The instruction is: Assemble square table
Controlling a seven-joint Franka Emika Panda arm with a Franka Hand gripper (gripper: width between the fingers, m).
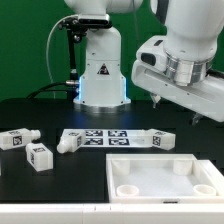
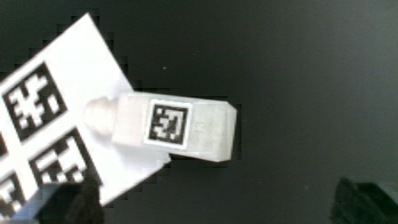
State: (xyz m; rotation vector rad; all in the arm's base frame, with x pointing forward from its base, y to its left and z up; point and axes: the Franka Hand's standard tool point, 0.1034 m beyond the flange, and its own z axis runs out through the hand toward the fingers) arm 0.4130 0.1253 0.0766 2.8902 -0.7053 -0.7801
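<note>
The square table top (image 1: 160,181), a white panel with a raised rim, lies at the front on the exterior view's right. One white tagged leg (image 1: 160,138) lies on its side at the marker board's right end. In the wrist view this leg (image 2: 175,125) touches the board's edge. My gripper (image 1: 164,102) hangs above this leg, apart from it. In the wrist view my gripper (image 2: 214,205) is open and empty, its dark fingers (image 2: 63,205) wide apart. Three more legs lie to the left: one (image 1: 68,142) at the board's left end, one (image 1: 40,155) and one (image 1: 15,138) farther out.
The marker board (image 1: 100,138) lies flat in the middle of the black table, and also shows in the wrist view (image 2: 50,105). The robot's white base (image 1: 100,70) stands behind it.
</note>
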